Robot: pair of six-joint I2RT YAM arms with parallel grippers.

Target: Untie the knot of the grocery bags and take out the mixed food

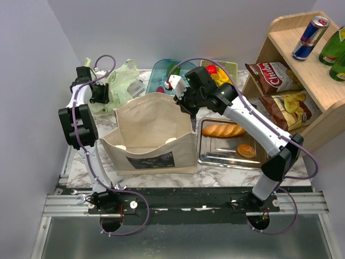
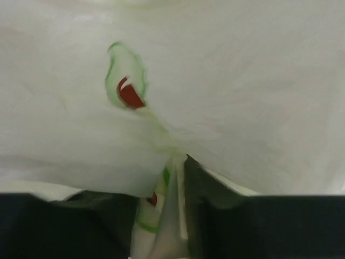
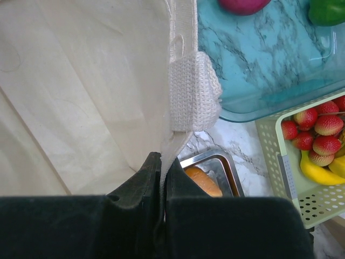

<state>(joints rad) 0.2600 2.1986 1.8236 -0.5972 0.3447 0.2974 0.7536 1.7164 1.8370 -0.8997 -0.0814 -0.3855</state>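
The beige canvas tote [image 1: 151, 132] stands open mid-table. My right gripper [image 1: 181, 97] is shut on its far right rim [image 3: 163, 162], just below the woven handle strap [image 3: 191, 91]. The pale green bag [image 1: 125, 81] lies at the back left. My left gripper [image 1: 99, 93] is closing on a fold of its thin fabric [image 2: 180, 178]; the knot cannot be made out. A magenta vegetable [image 3: 242, 4] and green pepper [image 3: 326, 11] lie in the blue tub [image 3: 259, 65]. Strawberries [image 3: 315, 132] and a banana [image 3: 318, 172] lie in the green basket [image 3: 280, 178].
A metal tray [image 1: 215, 159] right of the tote holds a bread loaf [image 1: 223, 129] and bun [image 1: 246, 150]. A wooden shelf [image 1: 318, 116] at right carries crisp bags [image 1: 272, 75], a drink can [image 1: 311, 38] and green bottles [image 1: 335, 51].
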